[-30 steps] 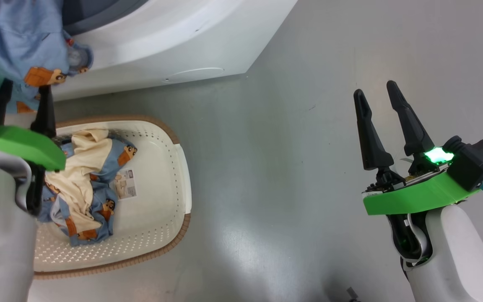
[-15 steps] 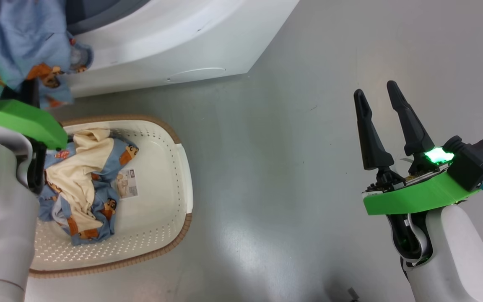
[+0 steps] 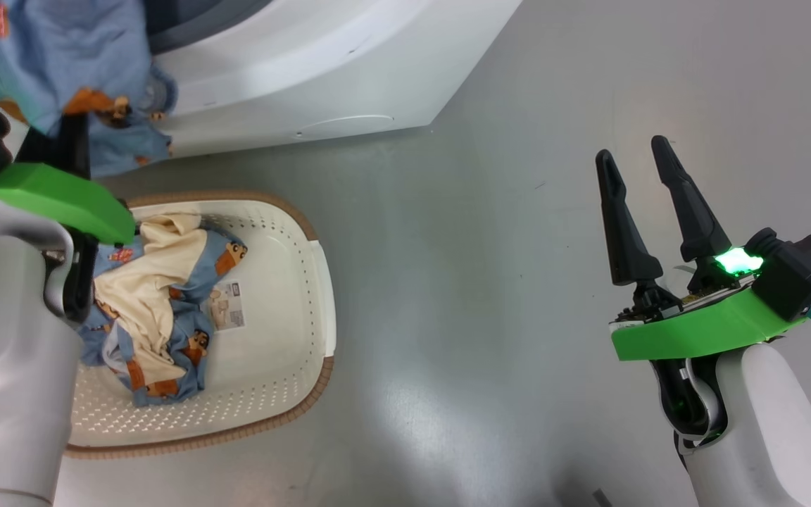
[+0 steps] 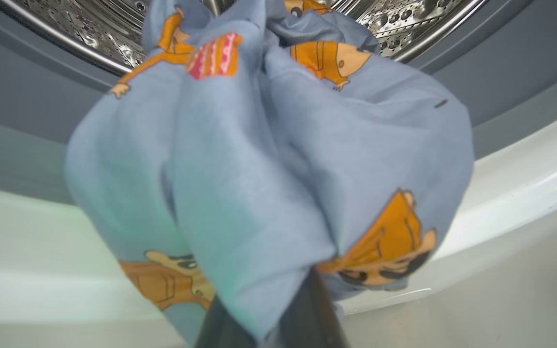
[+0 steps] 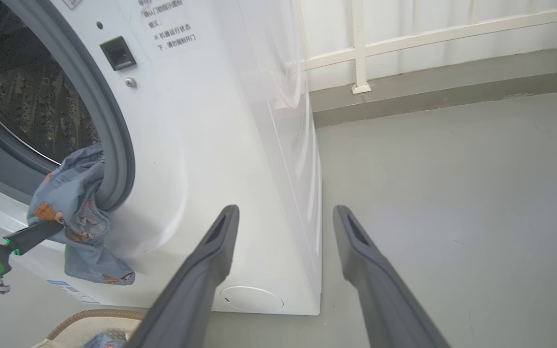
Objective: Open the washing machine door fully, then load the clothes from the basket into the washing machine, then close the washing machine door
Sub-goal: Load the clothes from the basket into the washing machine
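Left wrist view: left tool [image 4: 265,316] clamps clothes [image 4: 269,159] at drum [image 4: 90,29].

My left end effector [image 3: 53,141] is up in the upper left of the head view, fingers pinched tight on the clothes [image 4: 269,169]. Its green wrist plate [image 3: 60,201] and pale left forearm [image 3: 4,366] run down the left edge. My right end effector [image 3: 631,151] is over on the right side, fingers spread apart and pointing up the frame, with the right forearm [image 3: 764,422] in the lower right corner.
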